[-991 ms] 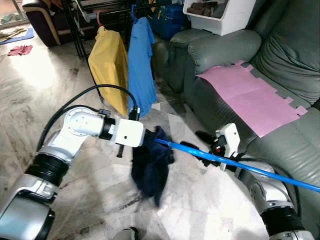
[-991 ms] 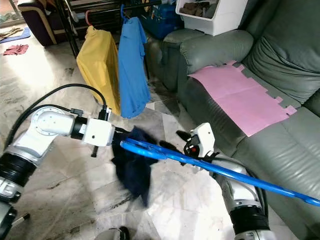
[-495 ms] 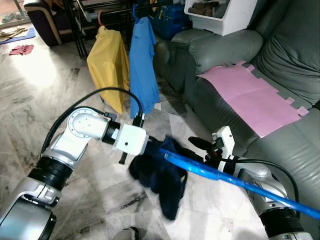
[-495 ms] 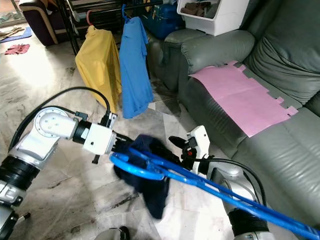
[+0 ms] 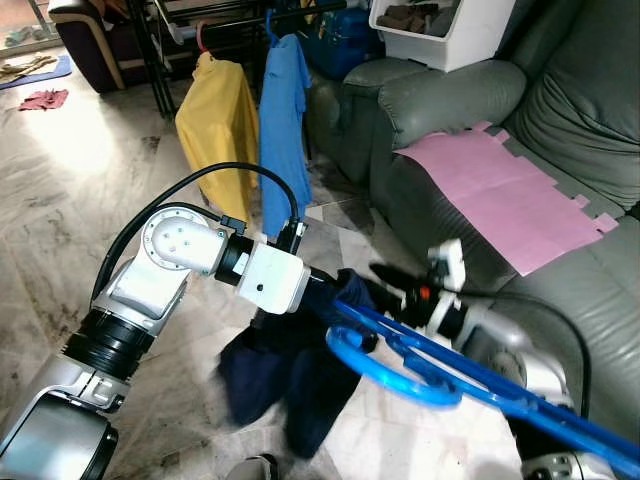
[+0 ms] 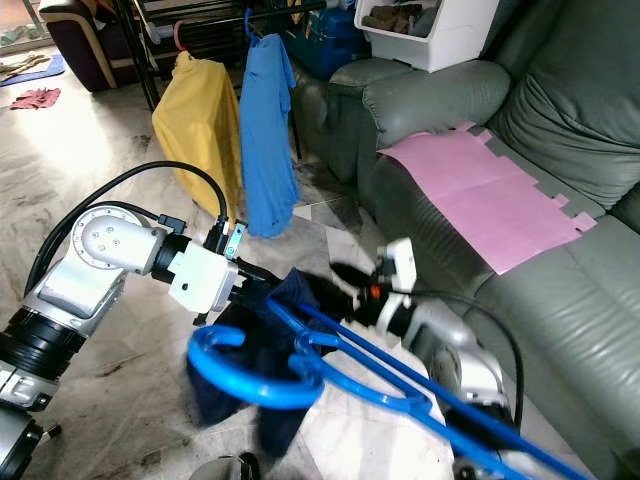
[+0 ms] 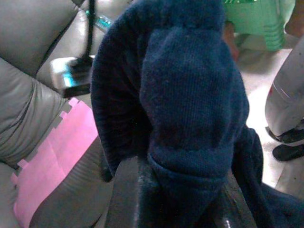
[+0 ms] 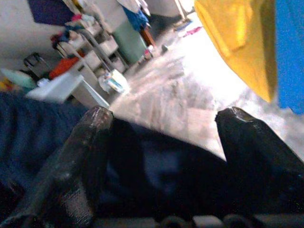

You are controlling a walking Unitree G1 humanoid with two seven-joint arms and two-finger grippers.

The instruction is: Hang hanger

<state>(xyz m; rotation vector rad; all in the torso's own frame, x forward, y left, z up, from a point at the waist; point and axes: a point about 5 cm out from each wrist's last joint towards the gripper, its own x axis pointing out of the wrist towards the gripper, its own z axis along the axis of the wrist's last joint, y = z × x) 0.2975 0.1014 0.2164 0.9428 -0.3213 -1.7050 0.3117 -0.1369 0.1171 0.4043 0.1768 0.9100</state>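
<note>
Before sofa: blue hanger, navy garment draped.

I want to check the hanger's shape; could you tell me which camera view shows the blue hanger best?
The right eye view: the blue hanger shows its whole hook and both bars, close to the head camera. The left eye view shows the same hook with less of the loop. In the left wrist view, the dark blue garment sits between the fingers.

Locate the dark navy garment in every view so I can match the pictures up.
Left eye view: the dark navy knitted garment hangs from the left claw, low centre.
Right eye view: same garment, lower left of centre.
Left wrist view: navy cloth bunched over the claw's fingers.
Right wrist view: dark cloth behind the right claw.
Shared landmark: the blue plastic hanger.
</note>
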